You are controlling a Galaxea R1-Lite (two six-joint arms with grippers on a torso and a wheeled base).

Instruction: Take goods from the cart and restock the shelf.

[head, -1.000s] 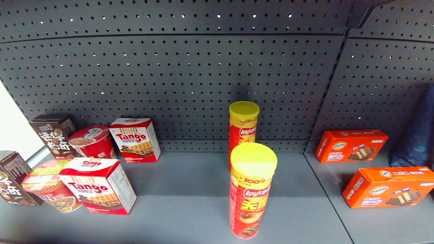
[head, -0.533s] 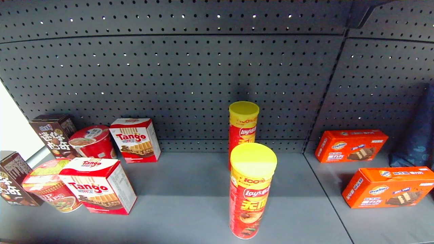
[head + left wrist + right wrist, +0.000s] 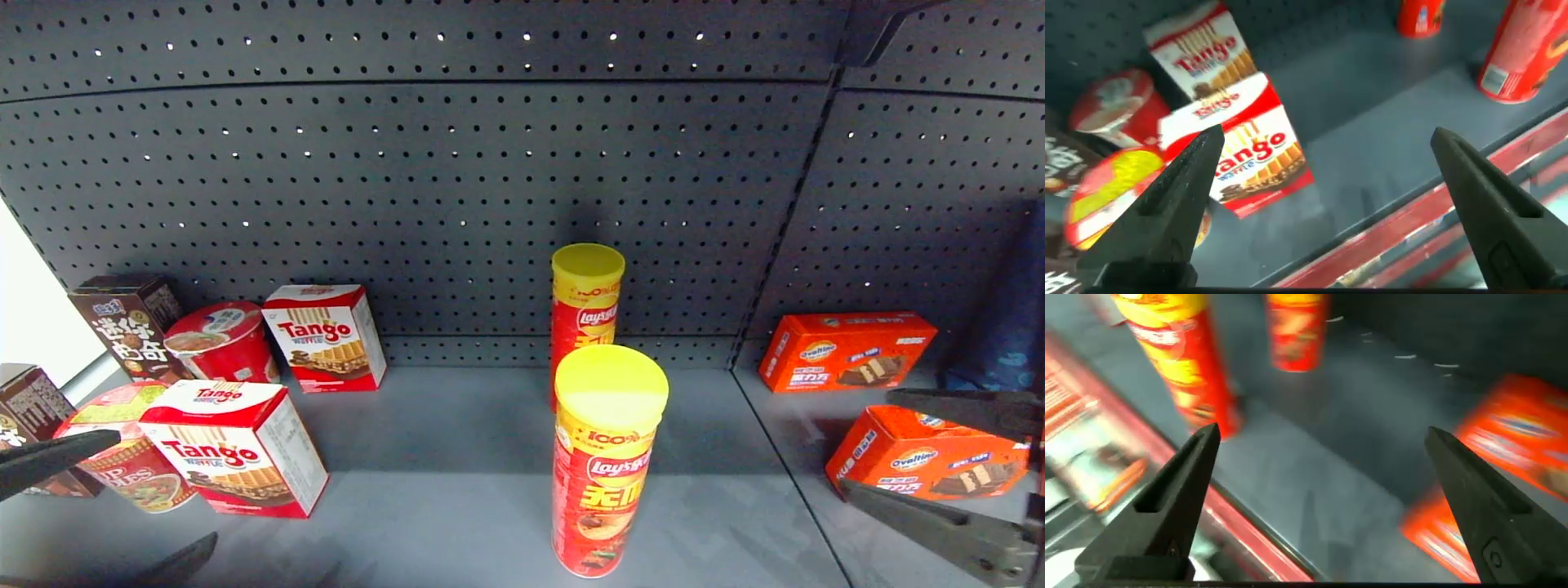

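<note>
Now both arms had come into the head view, jaws spread wide: the left gripper [image 3: 166, 487] by the front wafer box [image 3: 237, 457], the right gripper [image 3: 865, 441] by the front orange box [image 3: 939, 457]. The front chip can [image 3: 608, 457] and the rear chip can [image 3: 586, 302] stood unmoved on the shelf [image 3: 457, 498].

Left of the front chip can [image 3: 608, 457], the left gripper [image 3: 166, 487] has dark grey fingers [image 3: 49, 461] tapering to points. Right of it, the right gripper [image 3: 865, 439] looks alike, matte and wedge-shaped.

Red, yellow-lidded chip cans [image 3: 602, 461]; orange boxes [image 3: 845, 349]
</note>
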